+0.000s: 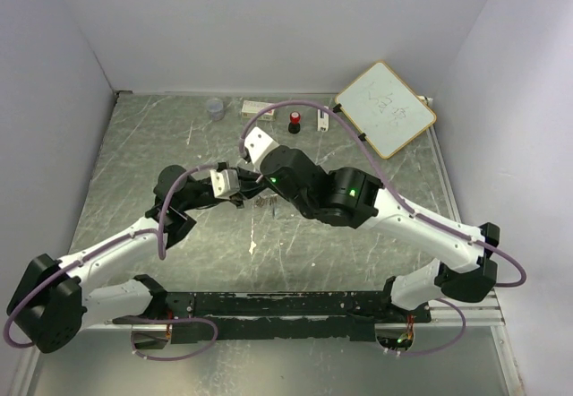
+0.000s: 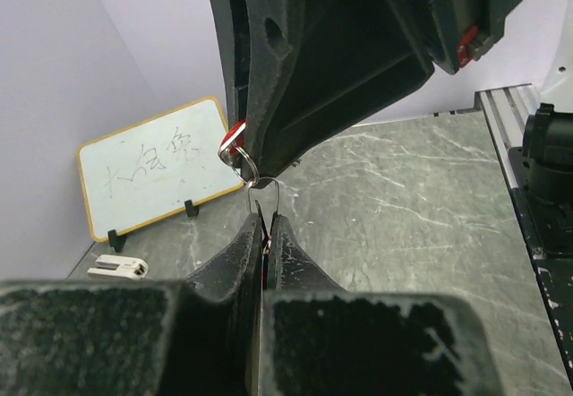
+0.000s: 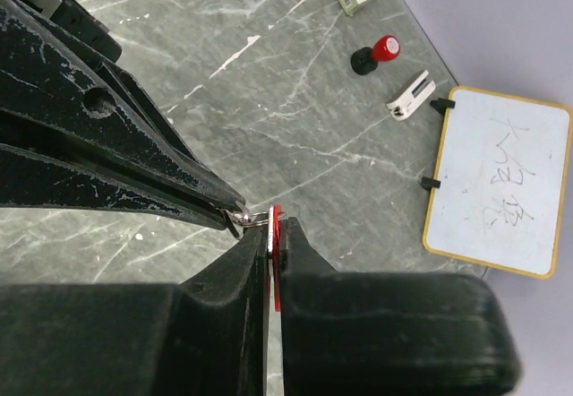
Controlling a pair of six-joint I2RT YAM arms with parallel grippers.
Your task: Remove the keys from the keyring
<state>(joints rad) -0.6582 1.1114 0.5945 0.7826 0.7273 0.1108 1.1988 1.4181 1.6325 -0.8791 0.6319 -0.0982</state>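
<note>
My two grippers meet above the middle of the table. In the right wrist view my right gripper (image 3: 277,228) is shut on the red-headed key (image 3: 277,219), held edge-on between its pads. The thin silver keyring (image 3: 243,218) links that key to the tip of my left gripper, whose fingers (image 3: 134,159) come in from the left. In the left wrist view my left gripper (image 2: 265,220) is shut on a wire loop of the keyring (image 2: 250,168), just below the red key (image 2: 235,133). From above, small silver pieces (image 1: 262,204) dangle between the left gripper (image 1: 243,198) and the right gripper (image 1: 260,190). The blue key is hidden.
A yellow-framed whiteboard (image 1: 387,109) stands at the back right. Along the back edge are a black stamp with a red top (image 1: 294,125), a small white clip (image 1: 323,124), a white box (image 1: 255,107) and a small clear cup (image 1: 215,107).
</note>
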